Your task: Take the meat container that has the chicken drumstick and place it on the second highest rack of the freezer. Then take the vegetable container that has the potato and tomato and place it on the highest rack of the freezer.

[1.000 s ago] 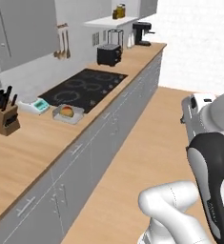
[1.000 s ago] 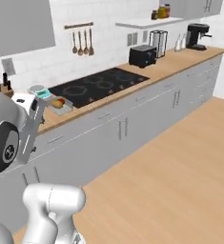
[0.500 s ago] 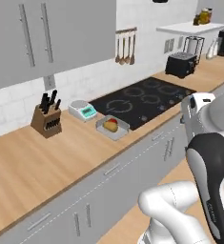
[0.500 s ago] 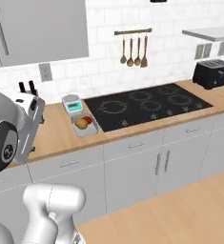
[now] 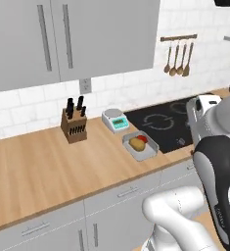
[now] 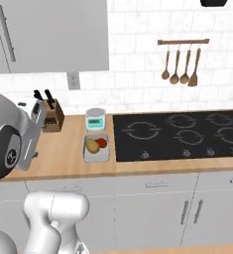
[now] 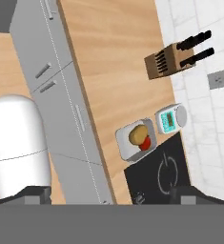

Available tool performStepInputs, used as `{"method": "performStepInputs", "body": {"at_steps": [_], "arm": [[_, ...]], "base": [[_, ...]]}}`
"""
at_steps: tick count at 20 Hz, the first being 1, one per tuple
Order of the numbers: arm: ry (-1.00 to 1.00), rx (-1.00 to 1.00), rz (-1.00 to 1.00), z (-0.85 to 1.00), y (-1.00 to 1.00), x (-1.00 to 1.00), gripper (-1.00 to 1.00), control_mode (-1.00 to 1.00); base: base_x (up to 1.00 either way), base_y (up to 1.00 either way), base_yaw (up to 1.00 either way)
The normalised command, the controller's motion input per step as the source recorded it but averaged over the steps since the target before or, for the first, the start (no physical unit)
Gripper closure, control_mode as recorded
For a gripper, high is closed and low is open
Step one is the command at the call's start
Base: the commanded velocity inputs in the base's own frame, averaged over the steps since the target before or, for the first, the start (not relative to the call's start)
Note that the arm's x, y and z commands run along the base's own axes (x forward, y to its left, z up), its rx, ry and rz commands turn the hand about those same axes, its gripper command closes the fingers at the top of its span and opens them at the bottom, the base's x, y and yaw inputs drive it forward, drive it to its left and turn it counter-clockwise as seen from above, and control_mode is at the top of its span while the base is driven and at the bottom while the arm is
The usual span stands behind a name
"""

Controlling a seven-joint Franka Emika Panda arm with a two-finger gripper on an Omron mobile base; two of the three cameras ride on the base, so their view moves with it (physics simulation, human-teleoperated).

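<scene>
Gripper state cannot be told; potato (image 7: 137, 134) and tomato (image 7: 145, 142) are seen in a grey tray (image 7: 125, 145) beside the cooktop (image 6: 182, 134).

Nothing here can be read. The scale (image 6: 95, 119) by the cooktop (image 6: 180, 134) has a teal display, but whatever is on it is a blur (same in the hand view). The cooktop's front edge carries small pale marks, too tiny to make out, and a round emblem on the arm is not legible either.
</scene>
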Motion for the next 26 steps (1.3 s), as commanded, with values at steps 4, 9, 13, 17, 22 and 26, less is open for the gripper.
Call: {"method": "performStepInputs", "body": {"at_steps": [4, 9, 13, 17, 22, 26], "arm": [[0.0, 0.0, 0.0, 0.0, 0.0, 0.0, -1.0, 1.0], [0.0, 0.0, 0.0, 0.0, 0.0, 0.0, -1.0, 1.0], [0.0, 0.0, 0.0, 0.0, 0.0, 0.0, -1.0, 1.0], [0.1, 0.04, 0.39, -0.39, -0.76, 0.77, -1.0, -1.0], [0.15, 0.0, 0.42, -0.79, -0.75, 0.92, -1.0, -1.0], [0.05, -0.11, 0.34, -1.0, -0.4, 0.92, -1.0, -1.0]], "base": [[0.36, -0.24, 0.37], [0.4, -0.25, 0.27], [0.15, -0.36, 0.24], [0.0, 0.0, 0.0], [0.0, 0.0, 0.0], [0.0, 0.0, 0.0]]}}
